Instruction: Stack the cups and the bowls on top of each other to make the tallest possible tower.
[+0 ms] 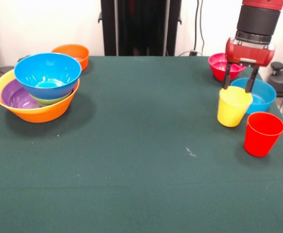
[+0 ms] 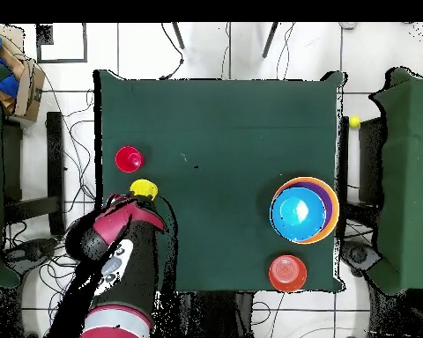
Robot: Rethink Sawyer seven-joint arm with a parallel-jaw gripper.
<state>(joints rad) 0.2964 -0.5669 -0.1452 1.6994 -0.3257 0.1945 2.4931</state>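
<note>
My gripper [image 1: 238, 86] is open, its two fingers reaching down to the rim of the yellow cup [image 1: 233, 108], which stands upright at the right. The red cup [image 1: 262, 133] stands just in front of it. Behind them lie a blue bowl [image 1: 265, 94] and a pink-red bowl [image 1: 220, 66]. At the left the tower has a large yellow-orange bowl [image 1: 37, 112] as base, holding a purple bowl [image 1: 15, 94], a green bowl [image 1: 52, 100] and a blue bowl [image 1: 47, 73] on top. From overhead the gripper, the yellow cup [image 2: 144, 187] and red cup [image 2: 129, 159] show.
A small orange bowl [image 1: 72, 53] sits behind the tower near the table's far edge, and appears as the orange bowl [image 2: 287, 273] in the overhead view beside the tower [image 2: 305, 209]. The green table [image 1: 141, 145] spreads between the two groups. Cables and chairs surround the table.
</note>
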